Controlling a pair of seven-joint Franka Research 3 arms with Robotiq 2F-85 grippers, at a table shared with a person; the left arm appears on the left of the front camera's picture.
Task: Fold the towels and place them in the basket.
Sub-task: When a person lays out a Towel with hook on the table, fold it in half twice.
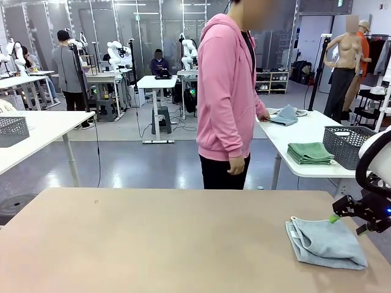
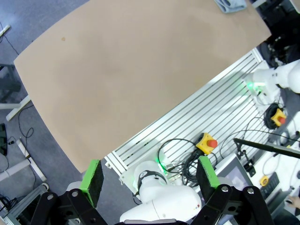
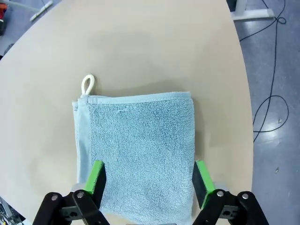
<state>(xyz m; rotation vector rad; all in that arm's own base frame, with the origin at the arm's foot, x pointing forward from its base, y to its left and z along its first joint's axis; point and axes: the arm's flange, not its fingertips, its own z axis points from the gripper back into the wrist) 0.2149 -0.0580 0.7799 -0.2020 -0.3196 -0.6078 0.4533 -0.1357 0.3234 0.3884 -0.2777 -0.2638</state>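
A light grey-blue towel (image 1: pixel 324 243) lies folded into a square near the right front corner of the beige table (image 1: pixel 153 238), its white loop (image 3: pixel 87 84) pointing to the far side. My right gripper (image 1: pixel 347 224) hovers open just above the towel's (image 3: pixel 140 150) right edge, its green pads (image 3: pixel 96 180) standing apart over the cloth with nothing held. Far from the towel (image 2: pixel 231 4), my left gripper (image 2: pixel 150 176) hangs open over the table's near edge and the robot base. The basket (image 1: pixel 348 145) stands on a white side table at the back right.
A person in a pink hoodie (image 1: pixel 229 91) stands at the far edge, one hand on another grey-blue towel (image 1: pixel 285 116) on the side table. Green folded towels (image 1: pixel 310 152) lie beside the basket. A second mesh basket (image 1: pixel 12 130) sits on a table at left.
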